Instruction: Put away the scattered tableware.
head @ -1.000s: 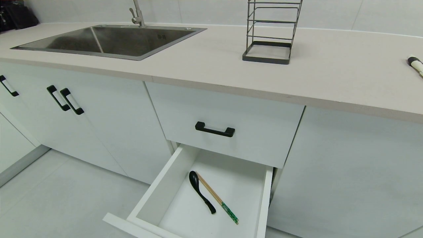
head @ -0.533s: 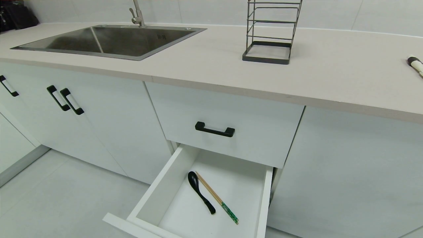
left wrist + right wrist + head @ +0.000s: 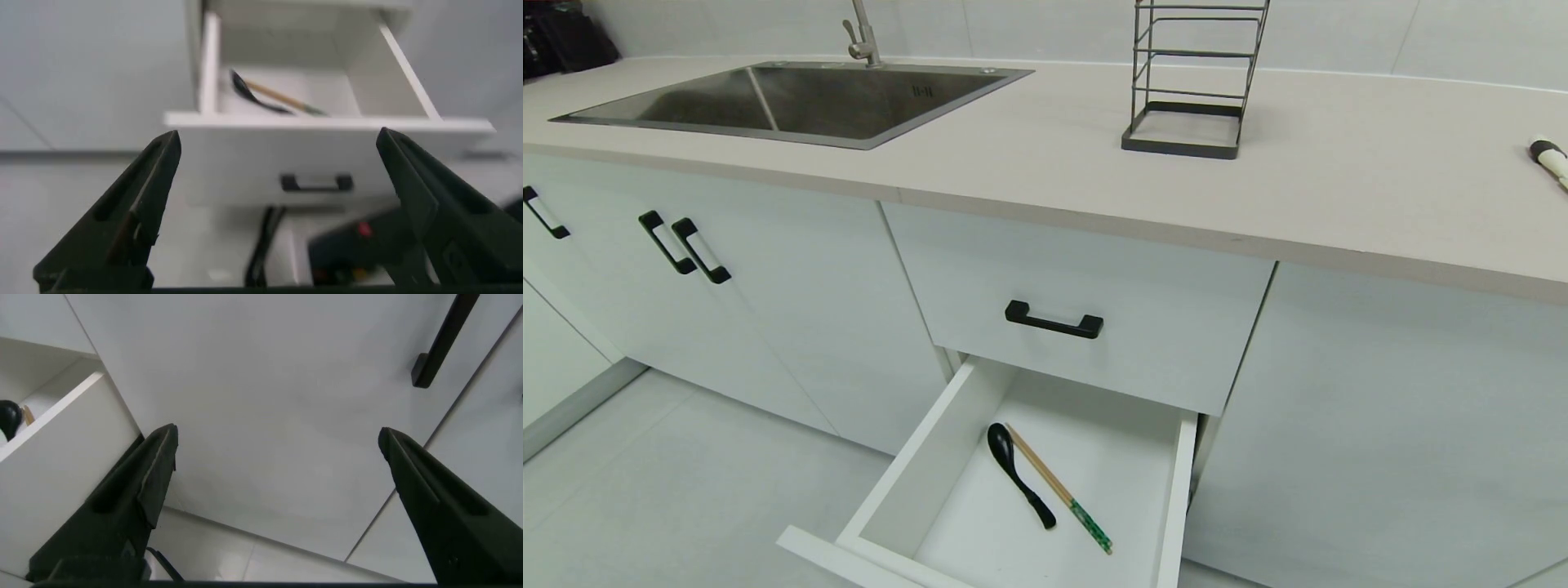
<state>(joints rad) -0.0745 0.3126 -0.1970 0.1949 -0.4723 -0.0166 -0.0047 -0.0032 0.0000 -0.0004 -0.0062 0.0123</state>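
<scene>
The lower drawer (image 3: pixel 920 461) stands pulled out beneath the table (image 3: pixel 1339 188), and the tableware lies inside it. A black spoon (image 3: pixel 1019 476) rests on the drawer floor with its bowl toward the far end and its handle pointing near and to the right. A pair of chopsticks (image 3: pixel 1058 488) lies just beside it on the right, running almost parallel (their near ends are green). Whether the spoon and the chopsticks touch cannot be told.

The upper drawer, with its black handle (image 3: pixel 1054 320), is shut above the open one.

The left gripper (image 3: pixel 278 139) hangs low in front of the open drawer's front panel (image 3: pixel 245 163), its fingers spread wide and holding nothing. Past the panel's top edge the left wrist view shows the spoon (image 3: pixel 249 90) and the chopsticks (image 3: pixel 288 100).

The right gripper (image 3: pixel 278 434) is also spread wide and empty, facing a plain white cabinet door to the right of the drawer, with a black door handle (image 3: pixel 445 339) farther off.

On the table, a steel sink (image 3: pixel 866 102) with a faucet (image 3: pixel 862 33) sits at the far left. A dark wire rack (image 3: pixel 1180 147) stands to its right. A small white item with a black tip (image 3: pixel 1550 159) lies at the right edge.
</scene>
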